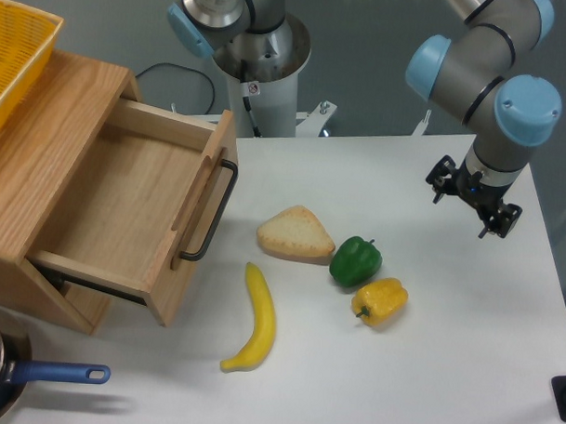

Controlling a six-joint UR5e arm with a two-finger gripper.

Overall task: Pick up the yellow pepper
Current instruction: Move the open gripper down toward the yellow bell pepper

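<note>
The yellow pepper is small, lumpy and glossy and lies on the white table right of centre, stem toward the lower left. It sits just below and right of a green pepper and almost touches it. My gripper hangs over the right side of the table, up and to the right of the yellow pepper and well apart from it. Its jaws look spread open with nothing between them.
A bread wedge lies left of the green pepper. A banana lies at front centre. An open wooden drawer stands at the left with a yellow basket on top. A blue-handled pan is at the front left corner.
</note>
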